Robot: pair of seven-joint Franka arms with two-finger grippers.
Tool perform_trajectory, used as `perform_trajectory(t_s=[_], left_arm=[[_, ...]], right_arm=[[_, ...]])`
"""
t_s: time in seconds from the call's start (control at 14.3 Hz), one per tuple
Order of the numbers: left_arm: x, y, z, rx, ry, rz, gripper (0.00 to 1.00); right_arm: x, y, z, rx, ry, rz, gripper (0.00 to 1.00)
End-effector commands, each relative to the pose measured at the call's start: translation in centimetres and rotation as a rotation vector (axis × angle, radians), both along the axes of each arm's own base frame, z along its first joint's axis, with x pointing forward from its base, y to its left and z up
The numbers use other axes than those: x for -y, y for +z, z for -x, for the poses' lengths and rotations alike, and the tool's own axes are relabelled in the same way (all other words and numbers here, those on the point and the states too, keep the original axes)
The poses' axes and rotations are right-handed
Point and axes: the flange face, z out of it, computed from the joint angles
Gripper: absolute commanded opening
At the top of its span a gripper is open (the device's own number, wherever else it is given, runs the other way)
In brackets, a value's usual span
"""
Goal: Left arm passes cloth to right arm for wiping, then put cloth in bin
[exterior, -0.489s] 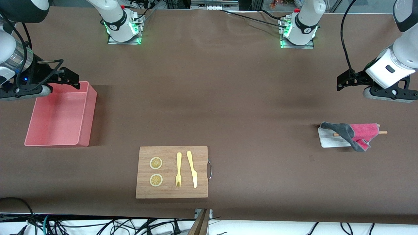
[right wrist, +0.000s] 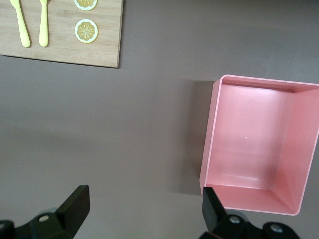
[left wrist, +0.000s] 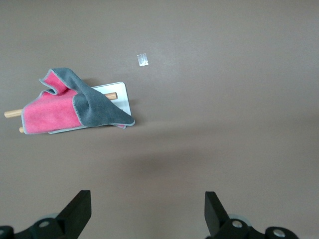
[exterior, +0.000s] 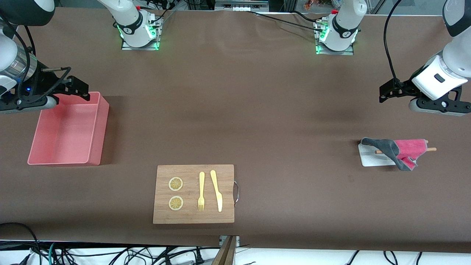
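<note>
Cloth (exterior: 403, 152): draped over white tray (exterior: 371, 159) and sticks, loose, ready for your pickup. Left gripper (exterior: 384, 94): jaws apart, in the air near it, empty. Right gripper (exterior: 79, 88): jaws apart, waiting over bin (exterior: 97, 129) rim. Bin: empty.

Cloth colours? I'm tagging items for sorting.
Cloth: magenta-pink one face, dark grey the other; clearest in left wrist view.

The bench (exterior: 235, 110) wore a matt brown cover, faintly creased, the bin (exterior: 96, 127) looked like smooth, slightly glossy pink plastic, the cloth (exterior: 403, 149) was soft and fuzzy, and the cutting board (exterior: 194, 217) showed pale wood grain with a thin metal handle (exterior: 236, 191).
</note>
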Motion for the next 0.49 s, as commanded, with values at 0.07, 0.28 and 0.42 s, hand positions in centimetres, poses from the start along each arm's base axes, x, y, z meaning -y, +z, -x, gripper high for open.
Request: perform_trajectory(t_s=[0.07,0.28,0.42], left_arm=[[-0.48,-0.3,-0.48,-0.006,0.018,-0.019,1.0],[-0.47,-0.23,-0.5,-0.004,0.019,-0.017,1.0],[-0.46,-0.2,-0.65,-0.003,0.019,-0.017,1.0]], right_arm=[[0.24,0.47,-0.17,-0.001,0.008,0.001,1.0],[0.23,0.47,-0.17,-0.001,0.005,0.001,1.0],[0.23,0.48,-0.19,0.0,0.005,0.001,1.0]])
